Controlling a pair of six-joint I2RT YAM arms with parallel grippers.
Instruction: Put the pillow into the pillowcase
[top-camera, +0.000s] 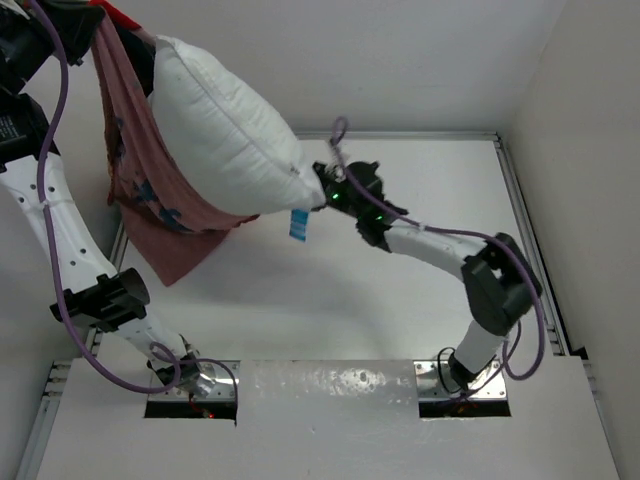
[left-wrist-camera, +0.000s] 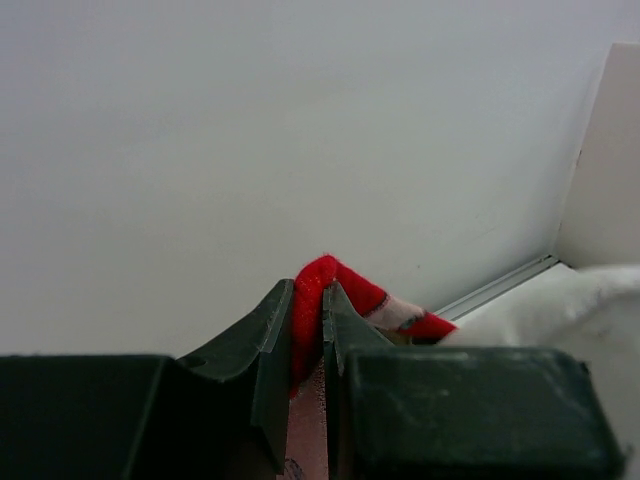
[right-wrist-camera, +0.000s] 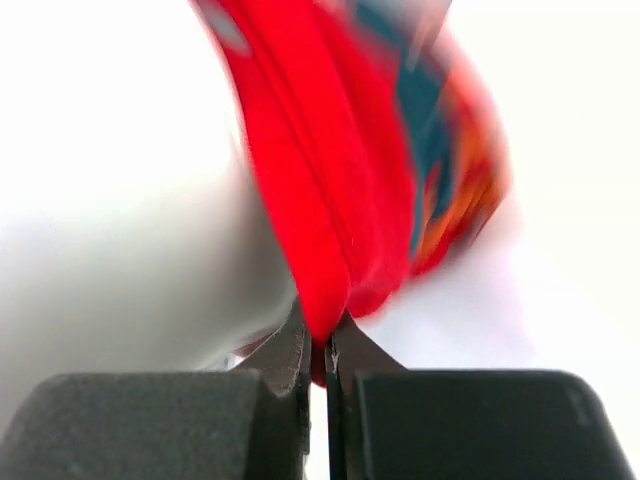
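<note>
1. Pillow (top-camera: 225, 120) hangs tilted above the table (top-camera: 420, 290), toward the upper left of the overhead view. The pillowcase (top-camera: 150, 200) wraps its left side and droops below it.
2. Left gripper (left-wrist-camera: 310, 320) sits high up, with its fingers nipped tight on a red fold of the pillowcase.
3. Right gripper (right-wrist-camera: 320, 345) is at the pillow's lower corner, its fingers pinched together on the pillowcase's red edge, the white pillow just beside them.
4. Blue tag (top-camera: 299, 224) dangles by that corner.

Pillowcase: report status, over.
Left tool shut on pillowcase, held high. Right tool shut on its red edge. Pillow aloft, mostly uncovered. Nothing seen blocking.
</note>
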